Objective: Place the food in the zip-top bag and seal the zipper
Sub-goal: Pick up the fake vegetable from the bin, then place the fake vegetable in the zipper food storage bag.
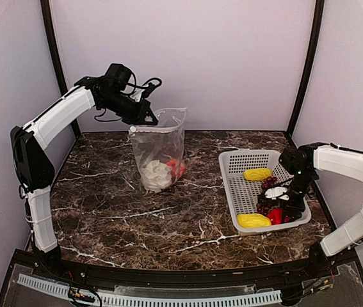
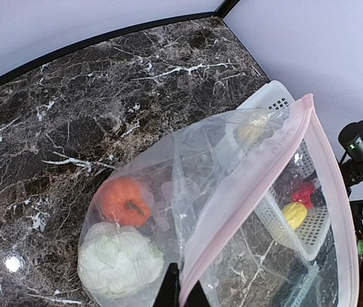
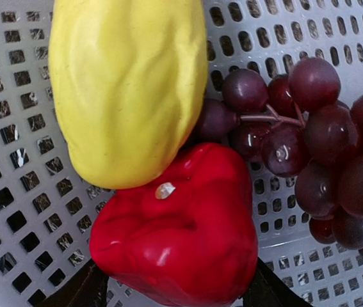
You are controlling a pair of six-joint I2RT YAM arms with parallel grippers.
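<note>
My left gripper (image 1: pixel 144 119) is shut on the top edge of the clear zip-top bag (image 1: pixel 159 150), holding it upright with the mouth open. In the left wrist view my gripper (image 2: pixel 182 294) pinches the pink-white zipper (image 2: pixel 264 173). The white cauliflower (image 2: pixel 117 262) and orange pumpkin (image 2: pixel 123 201) lie inside the bag. My right gripper (image 1: pixel 283 208) is down in the white basket (image 1: pixel 232 192), its open jaws either side of the red pepper (image 3: pixel 181 236). A yellow piece (image 3: pixel 130 83) and the purple grapes (image 3: pixel 315 141) touch the pepper.
The second yellow piece (image 1: pixel 257 173) lies at the basket's far end. The basket stands on the right of the dark marble table (image 1: pixel 104 211), the bag left of centre. Purple walls close in the back and sides.
</note>
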